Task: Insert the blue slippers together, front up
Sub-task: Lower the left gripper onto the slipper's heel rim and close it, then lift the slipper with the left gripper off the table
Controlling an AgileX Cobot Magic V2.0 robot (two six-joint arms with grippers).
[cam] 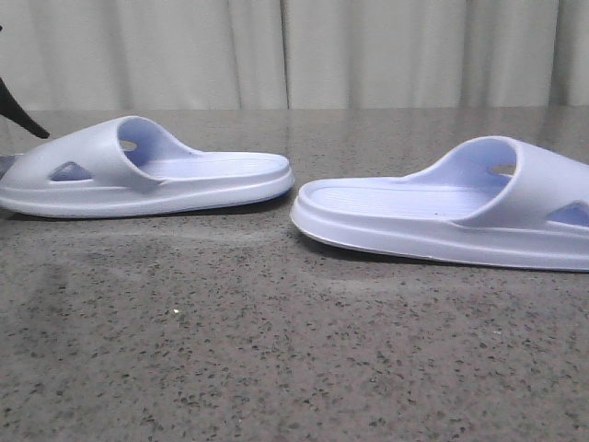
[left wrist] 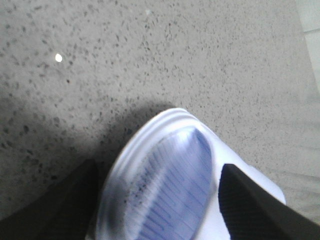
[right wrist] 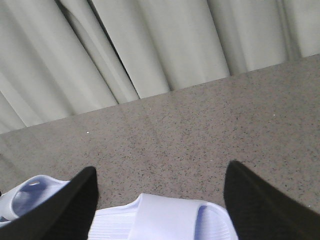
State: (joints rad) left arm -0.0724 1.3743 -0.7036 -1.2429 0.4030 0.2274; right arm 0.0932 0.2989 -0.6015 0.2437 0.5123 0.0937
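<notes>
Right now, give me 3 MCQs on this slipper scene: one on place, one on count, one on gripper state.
1. Where do the blue slippers lie?
A. Stacked together
B. Apart, heel ends facing
C. On the floor

2. How many slippers show in the front view?
A. One
B. Two
C. Three

3. What is the left gripper's state?
A. Shut on a strap
B. Out of view
C. Open

Answers:
1 B: left slipper and right slipper rest flat on the table, a gap between their heel ends.
2 B: only those two appear.
3 C: left gripper fingers straddle the slipper's sole end, spread wide.
</notes>
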